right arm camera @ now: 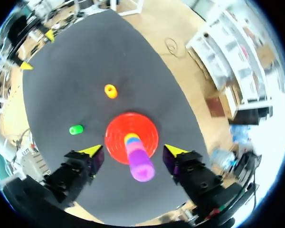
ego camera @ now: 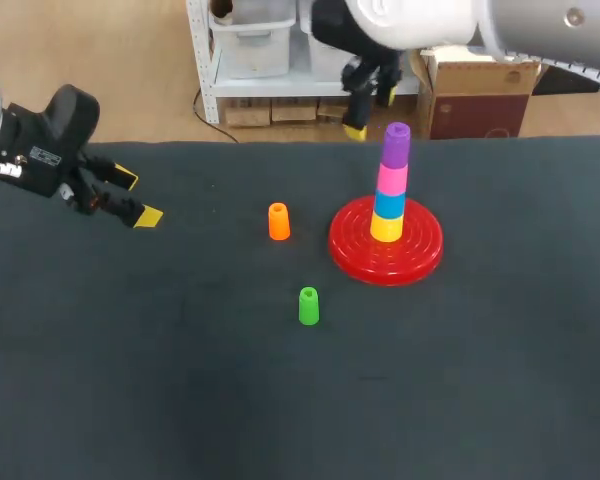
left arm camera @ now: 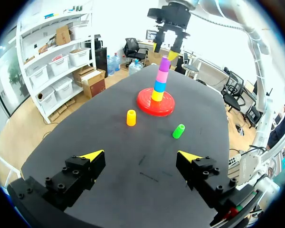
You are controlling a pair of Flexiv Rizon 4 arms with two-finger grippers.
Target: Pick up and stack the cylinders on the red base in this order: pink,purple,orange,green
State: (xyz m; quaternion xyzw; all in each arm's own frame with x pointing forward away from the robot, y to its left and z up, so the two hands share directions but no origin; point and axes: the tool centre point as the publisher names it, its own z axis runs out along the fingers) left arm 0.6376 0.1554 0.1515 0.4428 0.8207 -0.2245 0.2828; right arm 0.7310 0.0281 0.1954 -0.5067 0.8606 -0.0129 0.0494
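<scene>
Purple cylinder [ego camera: 397, 143] stands on the pink cylinder [ego camera: 392, 180] above the red base [ego camera: 420, 250]; left gripper [ego camera: 137, 198] and right gripper [ego camera: 372, 114] hold their fingers apart.

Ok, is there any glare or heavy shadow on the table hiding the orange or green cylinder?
Head view: no glare on the matte black cloth table; the orange plastic cylinder and green plastic cylinder cast only faint shadows; slight sheen on the red ridged plastic base. Left wrist view: both evenly lit, unhidden. Right wrist view: likewise, both plain against the cloth.
</scene>
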